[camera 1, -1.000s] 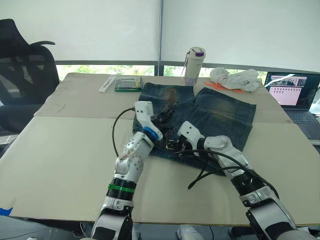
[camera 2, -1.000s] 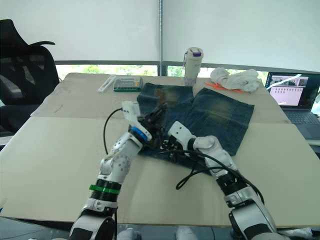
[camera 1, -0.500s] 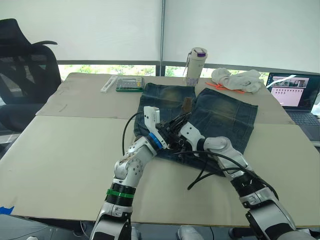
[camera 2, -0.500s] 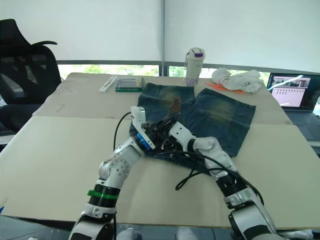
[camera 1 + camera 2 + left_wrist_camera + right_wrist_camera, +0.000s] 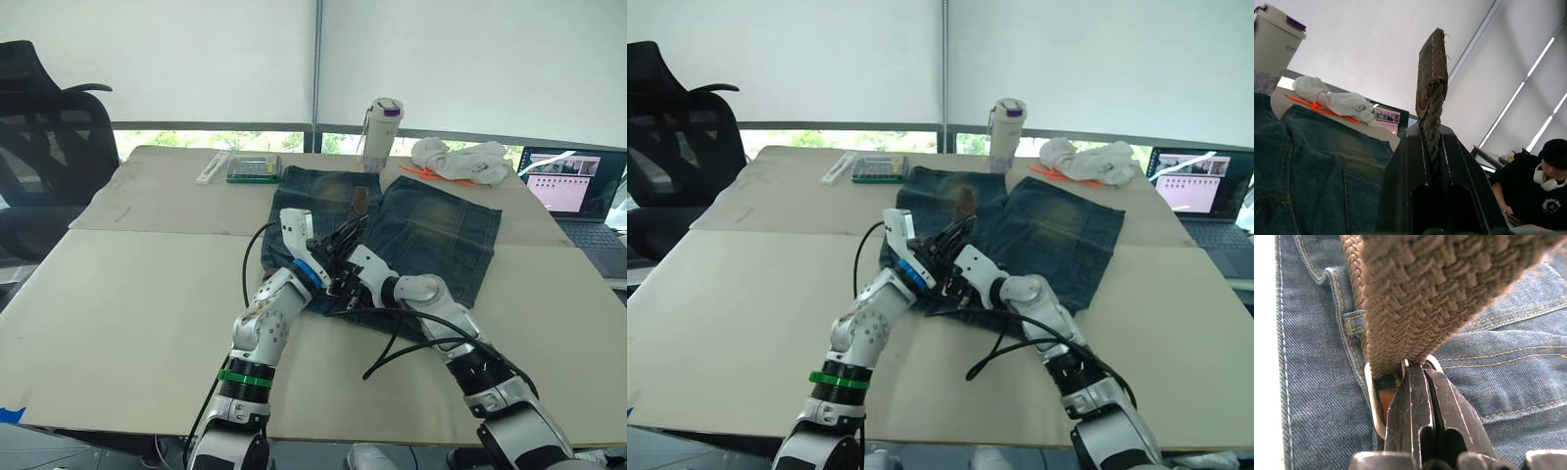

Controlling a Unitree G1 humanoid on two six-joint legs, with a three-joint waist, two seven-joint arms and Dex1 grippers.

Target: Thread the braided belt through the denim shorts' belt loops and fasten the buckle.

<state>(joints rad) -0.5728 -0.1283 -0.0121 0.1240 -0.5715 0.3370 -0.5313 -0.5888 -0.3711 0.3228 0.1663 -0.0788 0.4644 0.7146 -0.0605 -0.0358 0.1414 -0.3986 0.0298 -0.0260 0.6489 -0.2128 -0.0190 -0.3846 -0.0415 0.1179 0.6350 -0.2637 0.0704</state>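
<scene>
**Both grippers closed on the belt over the waistband**

The table [image 5: 118,294] carries the denim shorts [image 5: 431,230], which lie flat with the waistband toward the robot and the legs pointing to the window. Behind the shorts stand a white cup with a purple lid [image 5: 381,132] and a white cloth [image 5: 460,157]; a laptop [image 5: 578,186] is at the far right of the table, and a green box [image 5: 252,168] lies at the far left of the shorts.

The braided belt [image 5: 1430,298] rises from the waistband. The left gripper [image 5: 1433,147] is closed on the belt's leather end [image 5: 1431,68], holding it nearly level above the shorts. The right gripper [image 5: 1418,382] is closed at the buckle [image 5: 1373,396], which lies on the denim just beside one of the belt loops [image 5: 1354,322]. The two grippers are very near each other at the middle of the waistband.
</scene>
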